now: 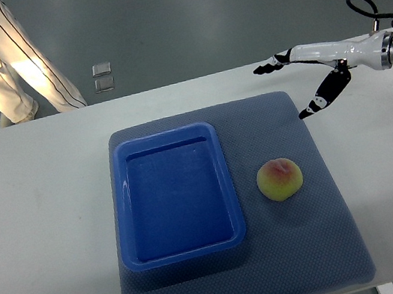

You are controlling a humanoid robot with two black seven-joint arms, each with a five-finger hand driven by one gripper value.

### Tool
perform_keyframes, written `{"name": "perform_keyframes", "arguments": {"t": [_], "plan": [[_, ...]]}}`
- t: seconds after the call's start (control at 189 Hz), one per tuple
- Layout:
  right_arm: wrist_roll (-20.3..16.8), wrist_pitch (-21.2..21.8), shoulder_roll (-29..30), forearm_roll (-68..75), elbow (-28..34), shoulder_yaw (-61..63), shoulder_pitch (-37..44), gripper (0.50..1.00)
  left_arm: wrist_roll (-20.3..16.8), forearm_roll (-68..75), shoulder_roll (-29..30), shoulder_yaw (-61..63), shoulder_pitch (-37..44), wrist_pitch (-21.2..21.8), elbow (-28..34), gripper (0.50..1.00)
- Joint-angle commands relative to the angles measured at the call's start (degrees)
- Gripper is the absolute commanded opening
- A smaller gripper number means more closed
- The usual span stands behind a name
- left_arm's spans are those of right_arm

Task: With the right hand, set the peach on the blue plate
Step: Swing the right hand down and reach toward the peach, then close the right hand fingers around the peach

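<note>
While right hand (305, 80) hovers splayed, empty, peach (280, 179) lies well apart, below-left.

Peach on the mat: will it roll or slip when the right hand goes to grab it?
The peach looks round, so a sideways nudge would probably roll it, though the textured mat may slow that. It looks smooth and likely bruises; a gentle enclosing grasp by the open right hand seems safest.

Lab-like room, white table (34, 221), grey floor (182, 20), person standing by (6, 59)
</note>
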Motion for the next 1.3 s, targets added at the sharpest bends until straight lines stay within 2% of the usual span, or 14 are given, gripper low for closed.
{"name": "perform_keyframes", "arguments": {"t": [0.0,0.032,0.037,0.111,0.296,0.598,1.143,1.296], "plan": [[0.0,1.4,-1.2,-6.0,2.7,-1.5,0.6,0.930,0.0,0.0,0.0,0.0,0.0,0.0,0.0,1.000],[0.0,1.4,-1.2,-6.0,2.7,-1.5,0.6,0.930,0.0,0.0,0.0,0.0,0.0,0.0,0.0,1.000],[0.0,2.8,-1.8,-8.1,4.4,-2.2,1.4,0.930,0.0,0.0,0.0,0.0,0.0,0.0,0.0,1.000],[0.0,4.5,-1.9,-10.1,6.5,-3.1,2.5,0.930,0.0,0.0,0.0,0.0,0.0,0.0,0.0,1.000],[-0.4,4.3,-0.9,-14.1,8.5,-7.2,3.7,0.930,0.0,0.0,0.0,0.0,0.0,0.0,0.0,1.000],[-1.7,3.4,4.2,-16.5,7.8,-9.0,2.9,0.928,0.0,0.0,0.0,0.0,0.0,0.0,0.0,1.000],[-2.3,2.2,7.3,-17.1,4.5,-9.3,0.2,0.926,0.0,0.0,0.0,0.0,0.0,0.0,0.0,1.000],[-2.2,1.8,7.7,-17.0,4.4,-9.3,-0.3,0.907,0.0,0.0,0.0,0.0,0.0,0.0,0.0,1.000]]}}
